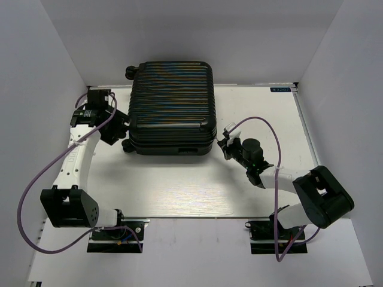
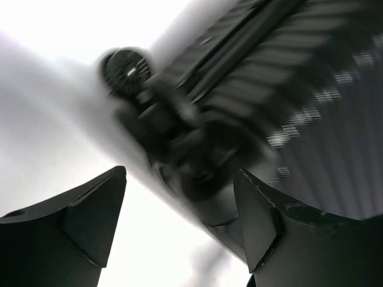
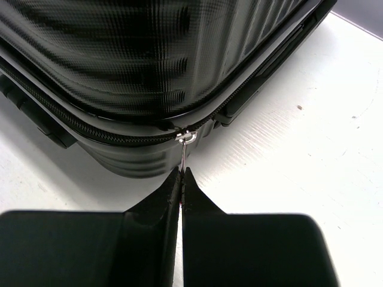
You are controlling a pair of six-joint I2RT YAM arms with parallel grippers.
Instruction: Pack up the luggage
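Observation:
The luggage (image 1: 171, 107), a big black ribbed suitcase, lies closed on the white table. My right gripper (image 1: 224, 142) is at its near right corner, shut on the metal zipper pull (image 3: 184, 156) that hangs from the zipper line (image 3: 119, 136); the right wrist view shows the jaws pressed together (image 3: 181, 174) on the pull. My left gripper (image 1: 122, 128) is open at the near left corner, beside a small wheel (image 2: 127, 70). In the blurred left wrist view (image 2: 179, 191) the corner sits between the spread fingers without clear contact.
White walls enclose the table (image 1: 179, 185) on three sides. A wheel (image 1: 129, 72) sticks out at the suitcase's far left corner. Purple cables loop off both arms. Bare table lies in front of the suitcase and to its right.

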